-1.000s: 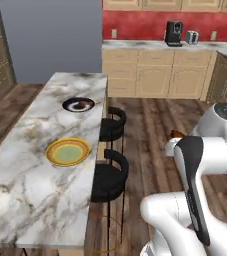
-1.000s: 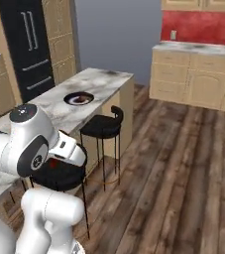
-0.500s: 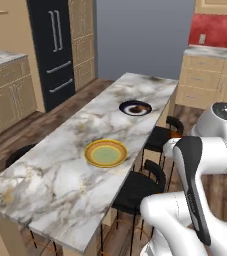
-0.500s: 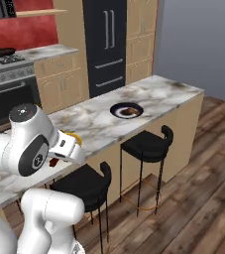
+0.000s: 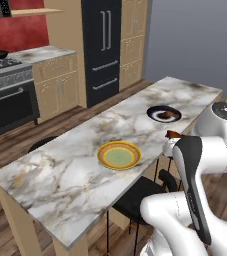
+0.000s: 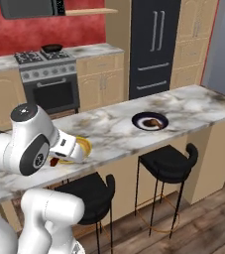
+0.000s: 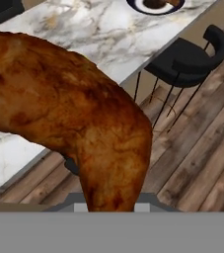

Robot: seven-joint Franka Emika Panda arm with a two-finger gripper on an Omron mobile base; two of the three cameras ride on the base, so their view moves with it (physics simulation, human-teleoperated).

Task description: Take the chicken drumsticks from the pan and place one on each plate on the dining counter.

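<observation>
The gripper [image 5: 171,136] is clamped on a drumstick [image 7: 69,113], which sits right at the jaws and spreads across most of the hand view. Its long axis there runs from about 10 o'clock, the thick end, down to 6 o'clock, the narrow end, where the jaws meet it. In the left base view just a brown tip of it shows above the white hand.

The move to come turns on the yellow plate [image 5: 118,155]. In the left base view it lies at about 8 o'clock from the gripper, near but apart, flat on the counter [image 5: 75,170] and bare. In the right base view the hand half covers it, so the held piece looks to be off the plate's near edge rather than over its centre; I cannot tell how high above the marble it hangs.

The dark plate [image 5: 164,114] sits farther along the counter, at about 12 o'clock from the gripper in the left base view, and already carries a drumstick [image 6: 152,121]. By that, one piece is placed and this one is meant for the yellow plate.

The arm is folded tight: the elbow is bent back over the base, the forearm short, the hand held close to the body at the counter's stool side. The pan [image 6: 51,48] stands on the stove, well apart.
</observation>
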